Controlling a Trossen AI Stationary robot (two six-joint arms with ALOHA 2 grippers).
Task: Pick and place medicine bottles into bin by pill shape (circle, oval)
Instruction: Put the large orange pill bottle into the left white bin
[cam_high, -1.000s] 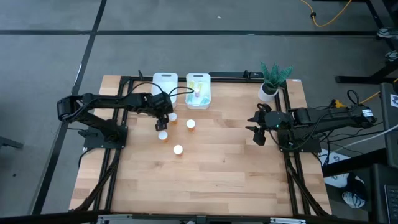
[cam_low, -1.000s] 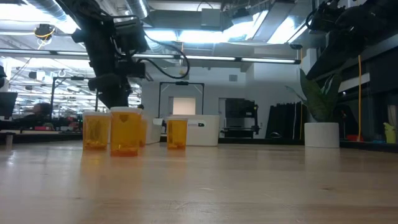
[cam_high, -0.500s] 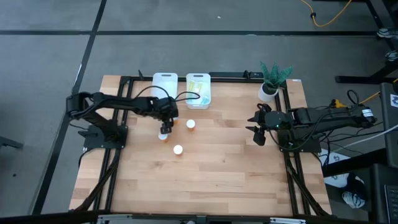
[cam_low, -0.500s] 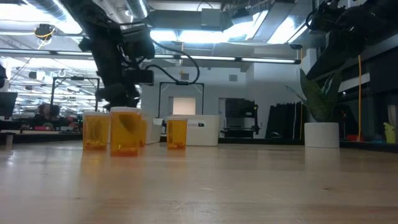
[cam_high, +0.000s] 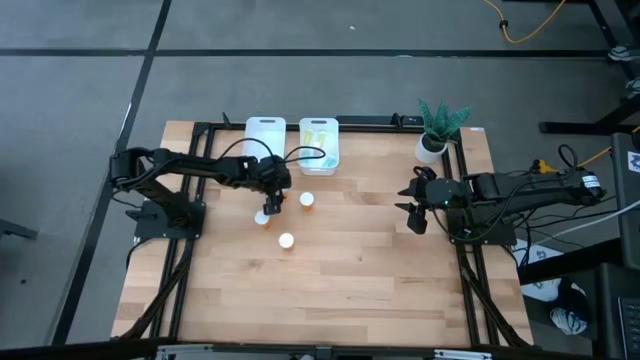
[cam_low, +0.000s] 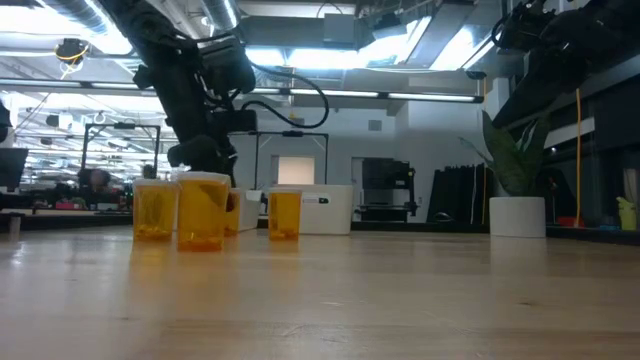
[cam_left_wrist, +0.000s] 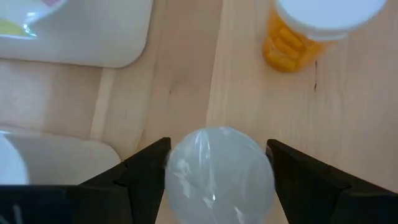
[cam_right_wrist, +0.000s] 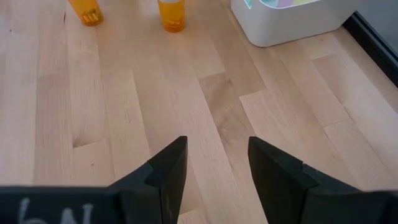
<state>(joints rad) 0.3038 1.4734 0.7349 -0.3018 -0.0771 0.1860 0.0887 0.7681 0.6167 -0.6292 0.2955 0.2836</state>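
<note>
The left gripper (cam_high: 268, 204) is reaching over an orange bottle (cam_left_wrist: 219, 175) near the table's (cam_high: 350, 270) middle-left, its fingers (cam_left_wrist: 146, 165) spread apart on either side of the white cap and, as far as the left wrist view shows, not yet pressing on it. In the low view the bottle (cam_low: 201, 210) is standing upright on the wood beneath the arm. Three more orange bottles are standing close by: one (cam_high: 306, 199) beside it toward the right, one (cam_high: 286, 240) nearer the front edge, and a third (cam_low: 153, 210) just beside it in the low view. Two white bins are sitting at the back edge, the left bin (cam_high: 264, 132) looking empty and the right bin (cam_high: 319, 145) holding pale bottles. The right gripper (cam_high: 414, 205) is waiting with fingers parted over bare wood at the right side, near the potted plant (cam_high: 437, 126).

The risks from here are judgement: a grip closing only on the slick cap could slip or tip the bottle, a toppled bottle could knock its close neighbour, and since the pill shape inside is not legible from above, the bottle could be going into the wrong bin.
</note>
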